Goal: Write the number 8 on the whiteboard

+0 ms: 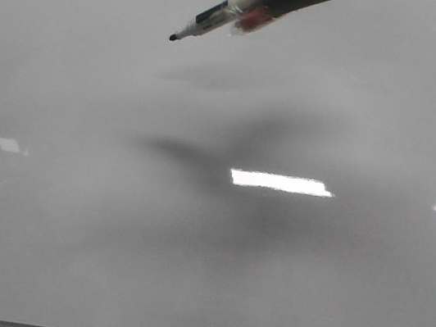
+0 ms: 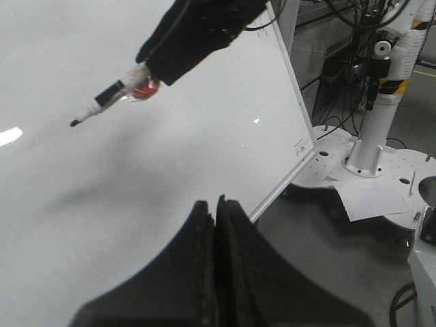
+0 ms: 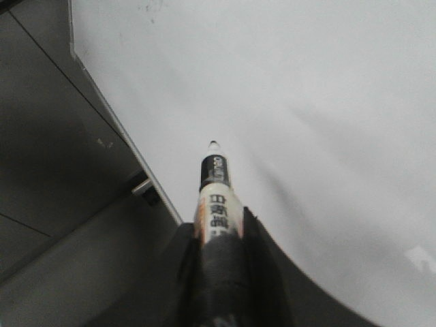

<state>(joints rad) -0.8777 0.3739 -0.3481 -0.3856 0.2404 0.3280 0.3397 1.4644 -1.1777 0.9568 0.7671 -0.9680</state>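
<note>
The whiteboard [image 1: 107, 237] fills the front view — glossy, pale grey, unmarked, thin metal strip along its bottom. The right gripper [image 1: 255, 10] clamps a black-tipped marker [image 1: 202, 25] above the board; the left gripper [image 2: 216, 225] is pressed closed, holding nothing.

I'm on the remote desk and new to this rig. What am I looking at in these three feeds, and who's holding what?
This is a robot with two arms, seen by three cameras. The front view looks forward over a large glossy whiteboard; nothing is written on the part that shows. The other two views come from cameras on each wrist. The right end effector is shut on a marker with its cap off, black tip out. In the front and left wrist views its shadow lies well apart from the tip, so the tip seems to hang clear of the board. The left end effector holds nothing, its dark fingers pressed together. Past the board's edge stands a white robot base.
</note>
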